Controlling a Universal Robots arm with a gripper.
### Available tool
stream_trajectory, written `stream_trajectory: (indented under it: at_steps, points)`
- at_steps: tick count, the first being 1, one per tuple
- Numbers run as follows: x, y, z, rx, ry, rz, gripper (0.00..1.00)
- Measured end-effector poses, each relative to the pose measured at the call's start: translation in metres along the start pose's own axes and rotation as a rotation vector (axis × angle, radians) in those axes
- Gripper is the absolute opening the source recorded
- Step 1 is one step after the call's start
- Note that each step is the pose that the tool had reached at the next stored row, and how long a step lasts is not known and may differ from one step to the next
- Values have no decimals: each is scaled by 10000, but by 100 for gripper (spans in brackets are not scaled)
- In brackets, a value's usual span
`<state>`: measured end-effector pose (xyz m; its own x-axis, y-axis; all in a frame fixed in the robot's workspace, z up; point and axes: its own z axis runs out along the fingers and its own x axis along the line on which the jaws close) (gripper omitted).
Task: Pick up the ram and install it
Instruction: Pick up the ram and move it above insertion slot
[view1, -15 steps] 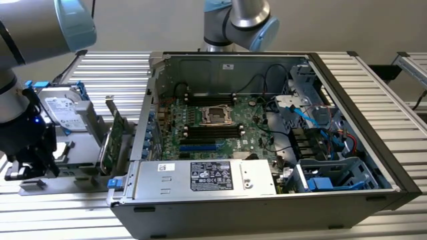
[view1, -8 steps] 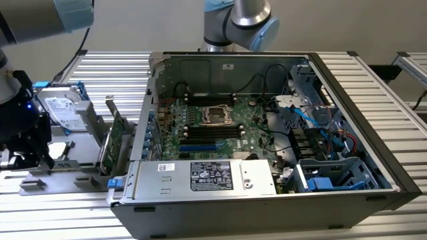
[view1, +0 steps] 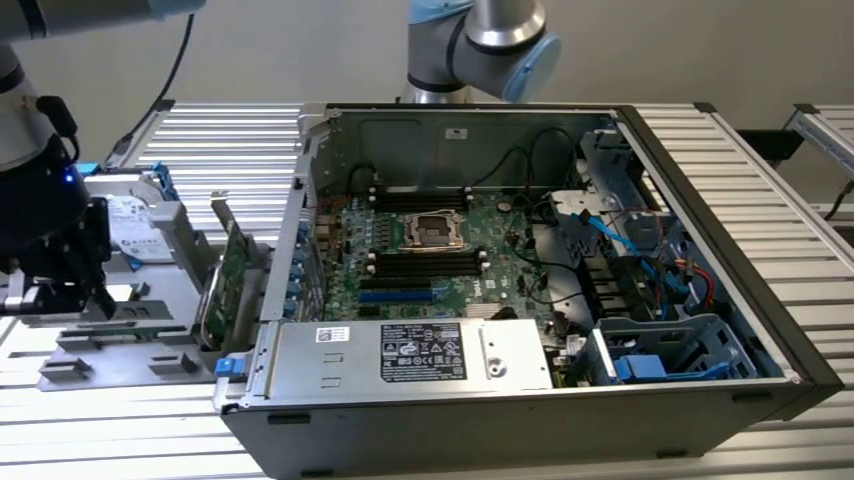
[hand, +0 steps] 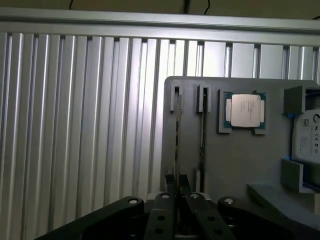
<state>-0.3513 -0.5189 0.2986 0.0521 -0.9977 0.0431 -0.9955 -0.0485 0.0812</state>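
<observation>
Exterior view: gripper (view1: 60, 300) hangs low over grey tray (view1: 114, 352) at the view's left, well apart from open case (view1: 741, 230); its fingers can't be made out here. Green card (view1: 230, 285) stands upright between tray and case. Dark slots (view1: 424, 264) lie on the board inside the case. Wrist view: ram (hand: 176, 135) is held edge-up above a tray groove, the one farther from CPU (hand: 245, 111). A second stick (hand: 201, 135) sits just beside it in the next groove. Fingers (hand: 170, 184) are narrow, one each side of ram's near part, and look clamped on it. Ram is raised out of the groove, not seated. Risks, as judgement: the grip is on a thin edge, so ram could slip or tilt. If the grip is off-centre, one end would enter the slot first and bind. Second stick is close enough that a finger could nudge it. Card stands toward the case side, so a low carry could clip it.
</observation>
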Motion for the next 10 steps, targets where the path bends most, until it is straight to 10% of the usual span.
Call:
stream_trajectory:
  at_steps: [10]
  points:
    - [35,-278,-477,-91,0,-70,14]
